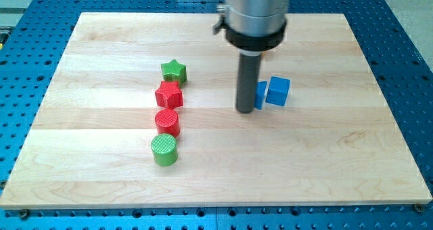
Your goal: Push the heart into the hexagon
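My tip (245,111) rests on the wooden board (325,162), right of centre. A blue block (260,95) touches the rod's right side and is partly hidden by it, so I cannot tell its shape. A blue cube (278,90) stands just right of that block, touching or nearly touching it. No heart or hexagon can be made out clearly. The arm's wide body (256,17) hides the board behind the rod.
A column of blocks stands left of centre, from the view's top to its bottom: a green star (174,71), a red star (168,94), a red cylinder (167,121) and a green cylinder (164,149). Blue perforated table (406,67) surrounds the board.
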### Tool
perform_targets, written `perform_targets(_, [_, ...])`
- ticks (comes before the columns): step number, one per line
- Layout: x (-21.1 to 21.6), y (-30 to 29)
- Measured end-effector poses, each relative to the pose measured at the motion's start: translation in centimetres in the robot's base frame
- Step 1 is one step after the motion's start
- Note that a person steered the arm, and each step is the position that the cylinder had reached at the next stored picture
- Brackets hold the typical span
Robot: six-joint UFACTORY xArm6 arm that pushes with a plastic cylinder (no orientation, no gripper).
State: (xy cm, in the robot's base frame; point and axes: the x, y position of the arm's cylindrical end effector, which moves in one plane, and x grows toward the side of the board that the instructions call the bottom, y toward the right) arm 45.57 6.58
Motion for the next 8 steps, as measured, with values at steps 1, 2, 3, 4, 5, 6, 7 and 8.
perform_targets(1, [-0.4,2.5])
perform_targets(2, [-1.8,-3.3])
perform_targets(3, [-6.5,-4.6])
perform_targets(4, [-11.3,-1.7])
perform_targets(5, [-13.5,-0.3])
perform_targets(6, [-11.5,0.1])
perform_targets(7, [-11.4,3.1])
perform_targets(8, [-14.4,5.4])
